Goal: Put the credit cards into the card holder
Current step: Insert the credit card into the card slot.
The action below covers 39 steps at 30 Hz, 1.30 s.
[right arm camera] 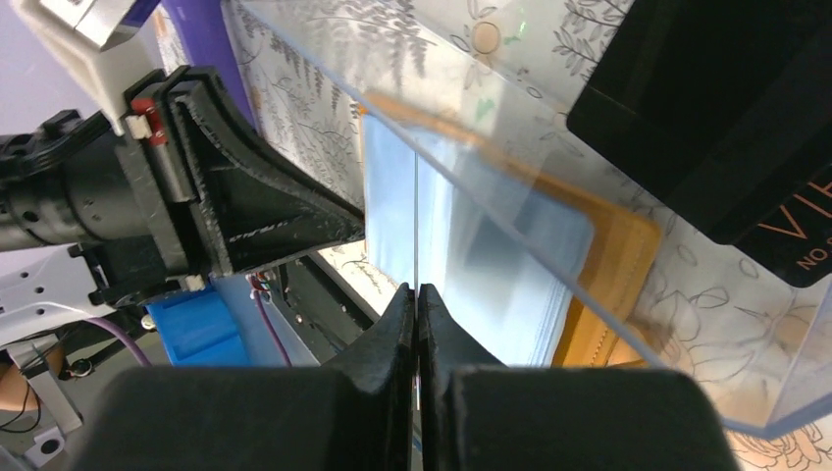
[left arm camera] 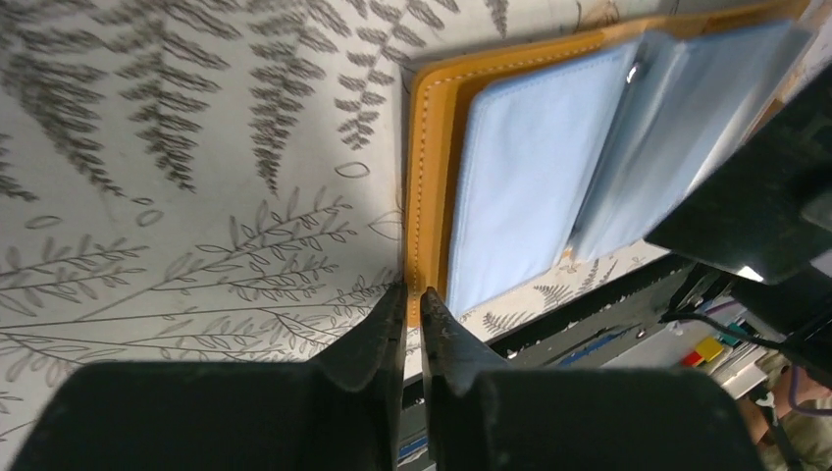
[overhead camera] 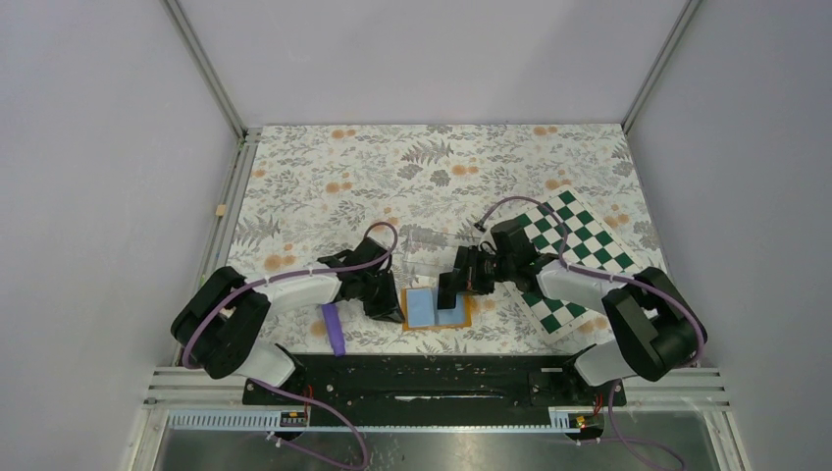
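Note:
The orange card holder (overhead camera: 465,312) lies open near the table's front edge, light blue pockets up. It also shows in the left wrist view (left arm camera: 432,147) and the right wrist view (right arm camera: 618,255). My left gripper (overhead camera: 386,300) (left arm camera: 414,299) is closing on its orange left edge. My right gripper (overhead camera: 461,285) (right arm camera: 417,294) is shut on a dark credit card (overhead camera: 449,293), held on edge above the blue pockets; it shows edge-on as a thin line (right arm camera: 417,216). Another black credit card (right arm camera: 706,108) shows behind the clear box wall.
A clear plastic box (overhead camera: 432,247) stands just behind the card holder; its wall (right arm camera: 510,167) crosses the right wrist view. A green and white checkered mat (overhead camera: 574,255) lies under the right arm. A purple strip (overhead camera: 334,327) lies at the front left.

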Motion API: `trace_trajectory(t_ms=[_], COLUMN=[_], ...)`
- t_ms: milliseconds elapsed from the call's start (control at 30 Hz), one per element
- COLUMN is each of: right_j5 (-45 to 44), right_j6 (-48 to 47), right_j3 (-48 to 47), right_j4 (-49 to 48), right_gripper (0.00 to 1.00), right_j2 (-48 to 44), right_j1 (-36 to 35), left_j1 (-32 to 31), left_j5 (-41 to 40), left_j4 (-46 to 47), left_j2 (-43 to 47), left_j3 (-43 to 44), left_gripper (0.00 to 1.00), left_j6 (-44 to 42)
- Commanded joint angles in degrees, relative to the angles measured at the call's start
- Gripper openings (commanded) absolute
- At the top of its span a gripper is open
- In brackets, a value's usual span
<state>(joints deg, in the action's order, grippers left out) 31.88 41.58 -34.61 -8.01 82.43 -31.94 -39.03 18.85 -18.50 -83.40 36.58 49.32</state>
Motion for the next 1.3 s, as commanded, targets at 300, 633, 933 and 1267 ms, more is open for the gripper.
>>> trace_trajectory(t_ms=[300, 633, 933, 1267], right_j5=[0.9, 3.5, 2.3, -6.2], right_j6=[0.9, 2.2, 0.0, -4.4], right_j3=[1.7, 2.1, 1.8, 1.5], right_j4=[-7.6, -10.1, -5.6, 2.8], right_gripper=[0.00, 0.00, 0.00, 0.00], right_j2=[5.7, 8.9, 10.0, 3.2], right_j1=[-0.4, -0.7, -2.0, -2.1], left_j1=[-2.6, -2.8, -3.0, -3.4], left_j5=[-0.5, -0.2, -0.4, -0.6], left_j4=[1.9, 1.9, 1.9, 1.9], left_j2=[0.6, -0.1, -0.2, -0.4], left_j3=[-0.5, -0.5, -0.2, -0.2], left_gripper=[0.03, 0.00, 0.00, 0.00], left_j6=[2.6, 2.2, 2.1, 2.1])
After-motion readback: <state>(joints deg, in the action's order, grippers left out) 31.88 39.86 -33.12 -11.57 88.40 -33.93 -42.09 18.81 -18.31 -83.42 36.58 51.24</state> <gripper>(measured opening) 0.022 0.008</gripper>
